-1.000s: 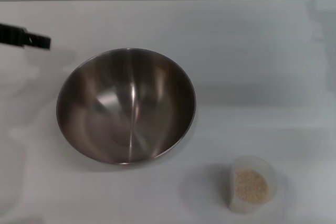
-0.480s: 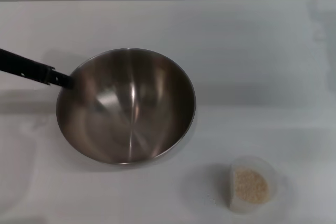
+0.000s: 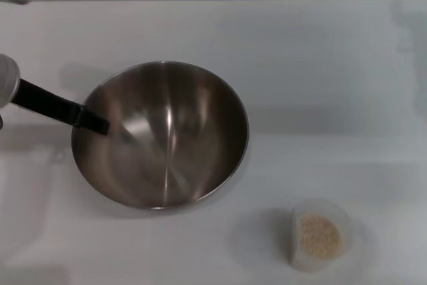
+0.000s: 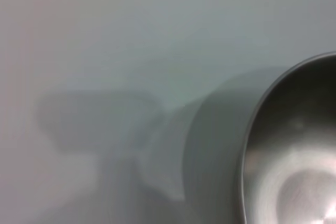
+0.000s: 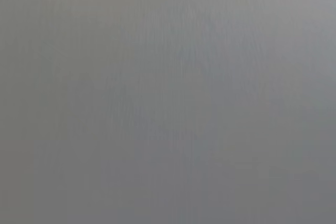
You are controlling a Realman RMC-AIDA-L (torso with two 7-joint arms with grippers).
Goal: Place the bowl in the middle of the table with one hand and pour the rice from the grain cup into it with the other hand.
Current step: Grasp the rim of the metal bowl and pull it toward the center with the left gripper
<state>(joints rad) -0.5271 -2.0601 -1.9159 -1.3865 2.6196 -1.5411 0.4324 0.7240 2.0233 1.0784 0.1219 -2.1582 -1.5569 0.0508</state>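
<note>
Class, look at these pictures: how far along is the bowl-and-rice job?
Nothing looks done yet. In hand: the left claw reaches over the bowl rim at its left side. Left: centring the bowl on the table, then pouring the rice, which sits in the grain cup. The right claw is unseen.

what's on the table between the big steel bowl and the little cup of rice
Nothing. In the head view, only bare white table lies between the bowl and the grain cup, apart from their soft shadows.
</note>
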